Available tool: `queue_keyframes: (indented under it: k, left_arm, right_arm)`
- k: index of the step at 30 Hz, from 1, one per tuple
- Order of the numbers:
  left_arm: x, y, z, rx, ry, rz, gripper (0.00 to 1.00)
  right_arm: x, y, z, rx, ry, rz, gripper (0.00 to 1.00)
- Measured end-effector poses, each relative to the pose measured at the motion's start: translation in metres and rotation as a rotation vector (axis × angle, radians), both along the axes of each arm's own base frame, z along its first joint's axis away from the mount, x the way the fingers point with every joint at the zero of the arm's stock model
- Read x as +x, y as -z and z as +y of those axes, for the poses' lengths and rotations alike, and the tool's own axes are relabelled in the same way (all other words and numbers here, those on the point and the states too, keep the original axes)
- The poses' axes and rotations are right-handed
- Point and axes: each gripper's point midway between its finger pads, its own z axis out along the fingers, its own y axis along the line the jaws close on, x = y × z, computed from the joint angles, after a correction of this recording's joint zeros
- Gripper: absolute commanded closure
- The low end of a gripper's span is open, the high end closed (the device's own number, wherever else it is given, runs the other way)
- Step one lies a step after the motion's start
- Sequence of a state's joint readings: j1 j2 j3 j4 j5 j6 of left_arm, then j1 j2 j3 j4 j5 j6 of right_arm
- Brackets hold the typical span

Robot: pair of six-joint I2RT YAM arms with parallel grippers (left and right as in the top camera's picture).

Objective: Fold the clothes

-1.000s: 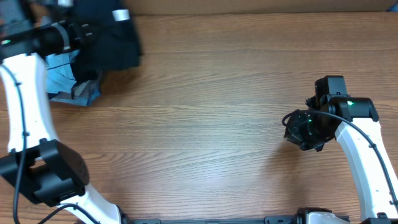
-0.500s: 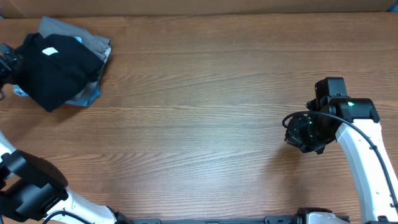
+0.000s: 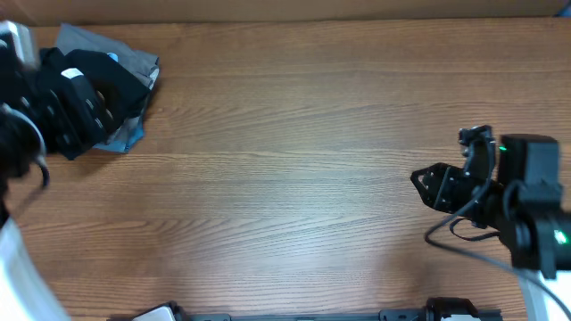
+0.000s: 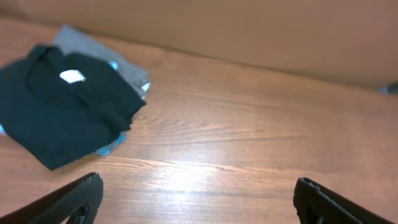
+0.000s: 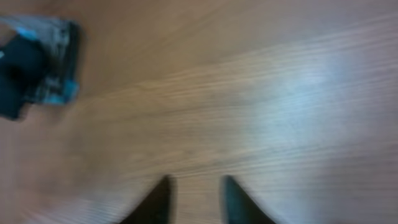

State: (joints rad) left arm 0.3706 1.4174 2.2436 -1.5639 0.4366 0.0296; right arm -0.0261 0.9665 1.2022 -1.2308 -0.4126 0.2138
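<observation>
Overhead. At top-left corner of table (image 3: 285, 134): black shirt (image 3: 107, 85), bunched up in a heap, on top of blue garment (image 3: 131, 135) and grey garment (image 3: 98, 40). Blue poking out at lower right of heap, grey at the back. At far left edge: L arm (image 3: 18, 267), blurry, white part low in the pic, dark part over left side of the heap. Can't pick out its fingers from up here. At right side: R arm (image 3: 526, 205), black wrist w/ green light, bent in from bottom-right corner. R gripper (image 3: 419, 181) pointing left over bare wood, well apart from the heap.

L wrist. L gripper (image 4: 199, 193) wide open, one finger tip in each bottom corner, nothing between them but bare wood. Nothing held. Pointing toward back of table, brown wall (image 4: 249, 31) behind. Shirt (image 4: 62, 118) at left of pic, apart from both fingers, small white label (image 4: 73, 76) facing up. Grey garment (image 4: 93, 50) sticking out behind it, bit of blue garment (image 4: 112, 148) at its near right edge.

R wrist. Blurry pic. R gripper (image 5: 196, 199) partly open: two dark fingers at bottom, small gap, only wood in the gap. Nothing held. Shirt (image 5: 18, 74) far off in top-left corner, blue bits around it, too blurry for more.
</observation>
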Motion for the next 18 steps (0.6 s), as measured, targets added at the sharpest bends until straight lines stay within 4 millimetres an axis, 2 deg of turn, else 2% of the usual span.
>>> queue_keyframes:
  k: [1,3,5,6,10,18]
  left_arm:
    - [-0.013,0.001,-0.015,0.021,0.037,0.014,0.00]
    - [-0.043,0.003,-0.049,0.066,0.142,0.037,0.00]
    - [-0.060,-0.001,-0.064,0.092,0.193,0.014,0.00]
    - [-0.076,-0.005,-0.069,0.105,0.202,-0.010,0.00]
    - [-0.100,-0.009,-0.070,0.115,0.191,-0.049,0.00]
    - [-0.093,-0.003,-0.067,0.113,0.171,-0.017,0.00]
  right_arm:
    - [0.003,-0.013,0.002,0.005,-0.014,-0.063,0.36]
    - [0.005,-0.053,0.011,0.039,-0.056,-0.233,0.00]
    - [0.001,-0.070,0.016,0.055,-0.085,-0.304,0.00]
    - [-0.004,-0.080,0.020,0.067,-0.108,-0.341,0.00]
    - [-0.006,-0.080,0.024,0.088,-0.132,-0.337,0.00]
    - [-0.016,-0.063,0.026,0.107,-0.135,-0.235,0.00]
